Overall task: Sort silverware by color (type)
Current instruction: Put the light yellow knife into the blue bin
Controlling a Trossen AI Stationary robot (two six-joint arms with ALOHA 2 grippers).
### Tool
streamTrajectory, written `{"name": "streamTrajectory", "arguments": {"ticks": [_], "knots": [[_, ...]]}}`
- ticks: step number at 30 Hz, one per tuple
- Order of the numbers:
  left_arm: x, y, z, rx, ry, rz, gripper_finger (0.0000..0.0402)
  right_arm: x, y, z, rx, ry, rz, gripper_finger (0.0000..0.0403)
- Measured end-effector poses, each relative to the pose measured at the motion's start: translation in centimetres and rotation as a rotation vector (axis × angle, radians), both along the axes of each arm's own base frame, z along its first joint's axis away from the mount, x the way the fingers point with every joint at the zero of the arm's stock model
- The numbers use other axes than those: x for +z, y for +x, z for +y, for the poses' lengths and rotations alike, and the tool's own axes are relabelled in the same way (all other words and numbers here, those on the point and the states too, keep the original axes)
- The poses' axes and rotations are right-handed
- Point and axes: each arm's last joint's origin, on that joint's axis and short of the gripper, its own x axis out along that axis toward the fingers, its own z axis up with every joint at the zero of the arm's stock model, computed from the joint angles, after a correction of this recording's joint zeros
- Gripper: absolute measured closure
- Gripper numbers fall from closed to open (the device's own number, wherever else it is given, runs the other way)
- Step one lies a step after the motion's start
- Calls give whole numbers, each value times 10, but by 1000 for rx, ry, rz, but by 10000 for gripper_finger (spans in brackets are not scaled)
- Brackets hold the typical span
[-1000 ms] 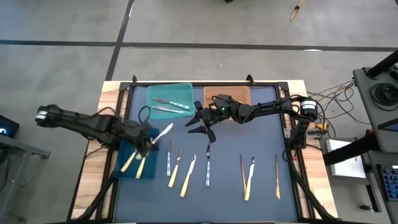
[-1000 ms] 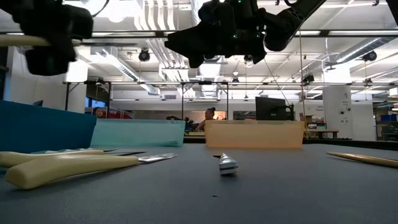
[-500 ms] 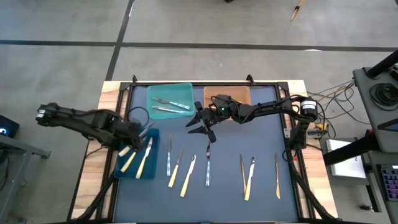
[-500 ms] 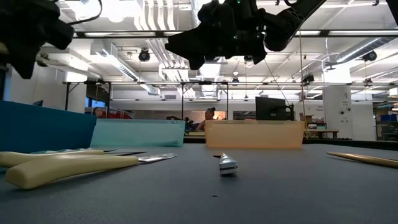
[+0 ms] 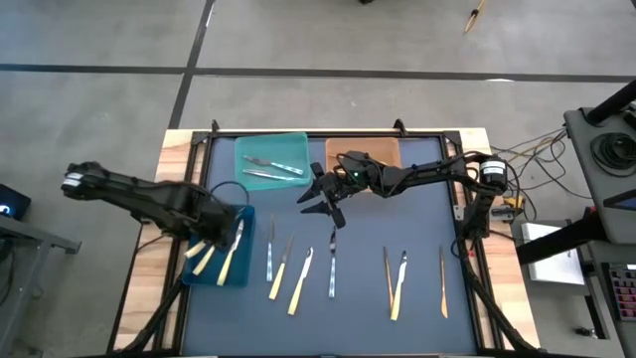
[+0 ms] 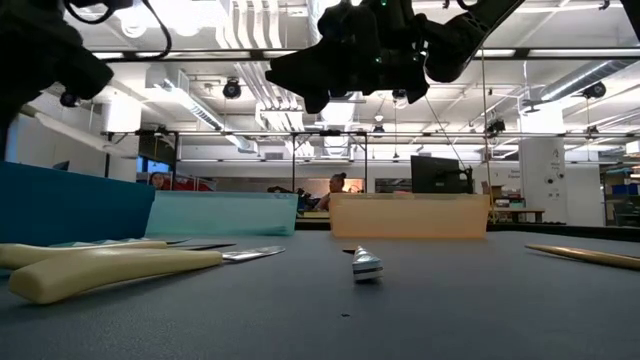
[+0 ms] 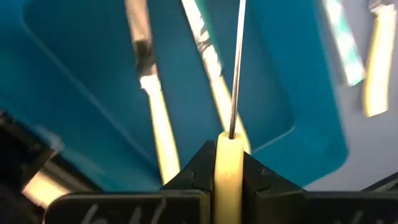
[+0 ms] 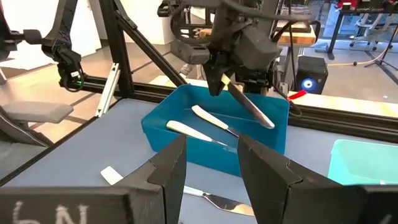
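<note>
Roughly midway. Seven pieces of silverware (image 5: 332, 267) unsorted in row on bench (image 5: 397, 214). Left pincer (image 5: 221, 231) clamped on pale yellow knife (image 7: 227, 165) over blue bin (image 5: 195, 268). Teal bin (image 5: 288, 144) holds grey pieces. Right pincer (image 5: 316, 194) hovers, fingers apart, empty.

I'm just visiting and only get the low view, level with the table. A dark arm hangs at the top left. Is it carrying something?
Observer: Yes. The left gripper is shut on a pale yellow knife, held above the dark blue bin.
Operator: I only see that bin's side wall. Anything inside?
Observer: Two pale yellow pieces lie on its floor.
</note>
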Motion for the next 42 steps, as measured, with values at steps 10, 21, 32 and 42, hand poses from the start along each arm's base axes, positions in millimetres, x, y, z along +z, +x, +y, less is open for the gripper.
{"name": "streamTrajectory", "arguments": {"ticks": [10, 21, 32, 42], "knots": [[-8, 2, -6, 21, -38, 165, 396, 0, 0, 0, 0, 0, 1, 268], [-22, 15, -9, 26, -19, 270, 396, 0, 0, 0, 1, 1, 2, 268], [-34, 25, -11, 3, -4, 333, 395, 0, 0, 0, 1, 1, 2, 268], [-43, 34, -13, -28, 10, 344, 395, 0, 0, 0, 0, 10, 7, 268]]}}
